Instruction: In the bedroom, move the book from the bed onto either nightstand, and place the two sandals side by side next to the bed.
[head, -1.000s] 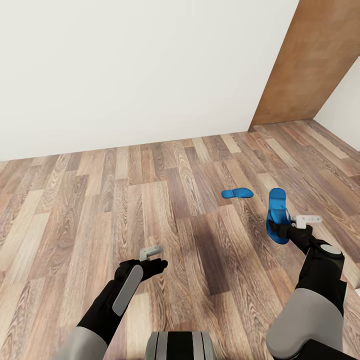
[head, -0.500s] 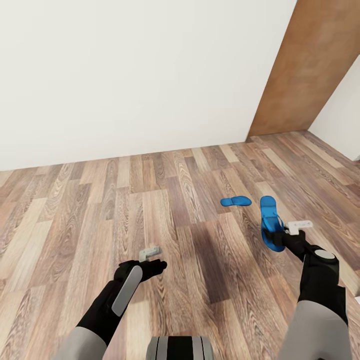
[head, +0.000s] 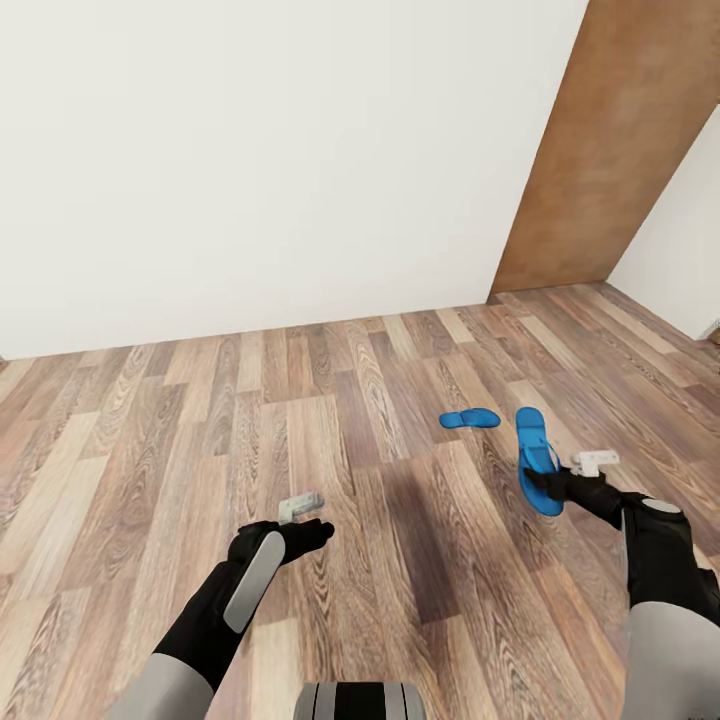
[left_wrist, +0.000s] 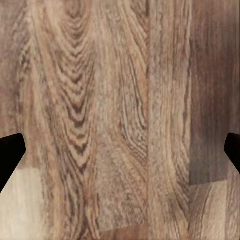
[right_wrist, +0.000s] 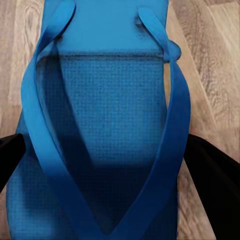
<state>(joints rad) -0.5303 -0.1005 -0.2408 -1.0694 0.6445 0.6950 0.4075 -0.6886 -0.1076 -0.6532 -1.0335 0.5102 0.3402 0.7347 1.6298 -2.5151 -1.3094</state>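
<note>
Sandal straps and blue footbed crowd the right wrist view, where the held sandal (right_wrist: 107, 130) sits squarely between the two dark fingers (right_wrist: 212, 175), one at each long edge of the sole, its V of straps pointing back toward the wrist. From the head view the right gripper (head: 548, 486) is clamped across the near end of that sandal (head: 537, 458), which stretches away from the robot above the plank floor (head: 150, 420); whether its far end touches the boards I cannot tell. The second sandal (head: 470, 419) lies flat on the floor just beyond and to the left of the held one, crosswise to it and apart from it. The left gripper (head: 305, 530) hangs over bare floor well to the left, and in the left wrist view its fingertips (left_wrist: 9, 154) stand wide apart at the two edges with nothing but wood grain (left_wrist: 115, 120) between them. A white wall (head: 250, 150) and a brown panel (head: 610, 150) stand behind.
</note>
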